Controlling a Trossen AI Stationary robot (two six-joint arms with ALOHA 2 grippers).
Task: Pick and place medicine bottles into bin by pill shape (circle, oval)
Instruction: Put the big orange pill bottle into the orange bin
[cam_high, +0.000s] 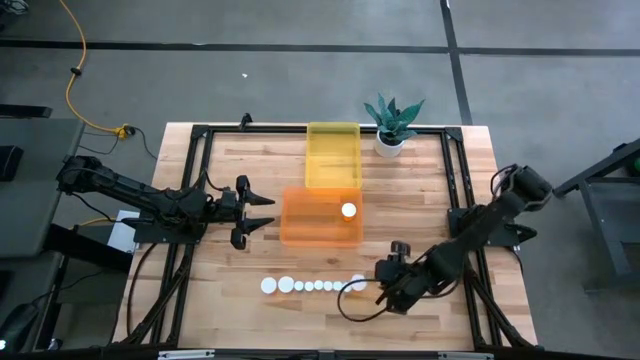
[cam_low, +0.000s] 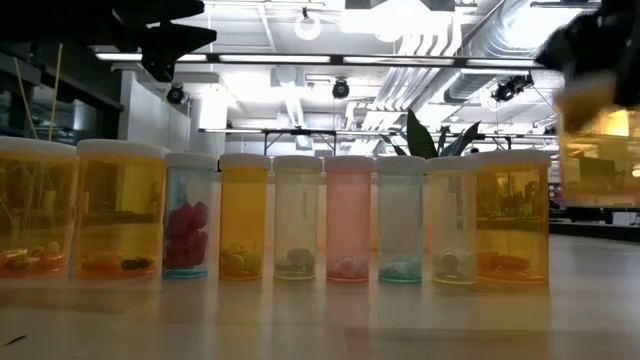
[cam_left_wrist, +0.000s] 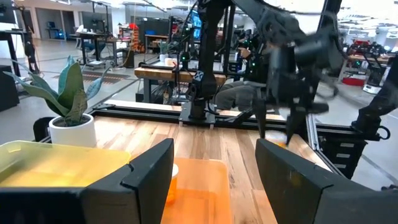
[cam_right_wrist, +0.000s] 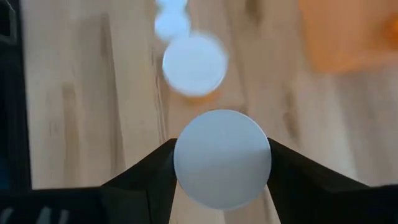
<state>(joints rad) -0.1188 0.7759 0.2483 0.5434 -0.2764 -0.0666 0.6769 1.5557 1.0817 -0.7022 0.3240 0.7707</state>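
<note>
1. Step in hand: the right gripper (cam_high: 382, 279), at the lower right of the high view, is taking a bottle (cam_right_wrist: 222, 158) from the right end of the row (cam_high: 310, 286). In the right wrist view its white cap sits between the two dark fingers (cam_right_wrist: 146, 177), which touch it on both sides, so I judge the bottle gripped.
2. In the low view an orange bottle shows blurred at the upper right, above the row's caps, so it looks lifted off the table (cam_high: 200, 300); I judge it to be the held one.
3. Nine bottles stand side by side across the low view, caps level, pills lying at their bottoms.
4. One white cap (cam_high: 348, 210) already shows inside the orange bin (cam_high: 300, 225) at the centre of the high view. The yellow bin (cam_high: 332, 150) lies just above it, touching or nearly so, with a potted plant (cam_high: 391, 125) to its right.
5. The left gripper (cam_high: 262, 212) waits at the orange bin's left edge, its fingers part open and holding nothing.
6. Next move, as I judge it: carry the bottle up the frame to the bin matching its pill shape, clearing the bin wall before letting go. Which bin that is I cannot tell; the held bottle's pills are not readable.
</note>
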